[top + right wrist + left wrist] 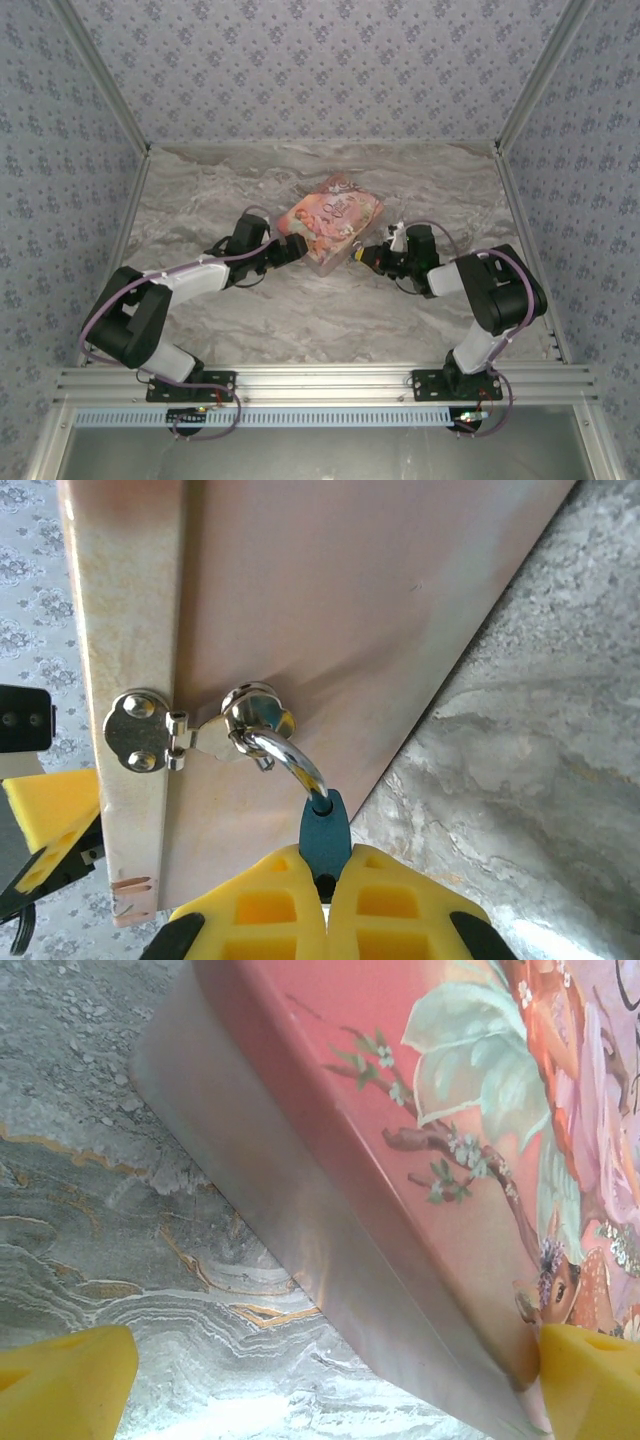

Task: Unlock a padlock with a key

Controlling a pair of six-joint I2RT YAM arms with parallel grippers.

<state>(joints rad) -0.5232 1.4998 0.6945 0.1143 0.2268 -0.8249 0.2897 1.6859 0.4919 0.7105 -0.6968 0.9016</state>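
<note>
The teal padlock (324,830) hangs by its silvery shackle (292,760) from the metal hasp (190,730) on the side wall of the pink illustrated box (330,590). My right gripper (325,885) is shut on the padlock's body, with its yellow pads pressed on both flat faces. From above, that gripper (362,257) sits at the box's (330,215) near right side. My left gripper (295,248) is open at the box's near left side. One of its yellow fingers (62,1382) rests over the table and the other lies against the box's pink lid (450,1160). The key is out of view.
The box lies tilted in the middle of a marble-patterned table (300,310). Wallpapered walls close off the back and both sides. An aluminium rail (320,380) carries both arm bases along the near edge.
</note>
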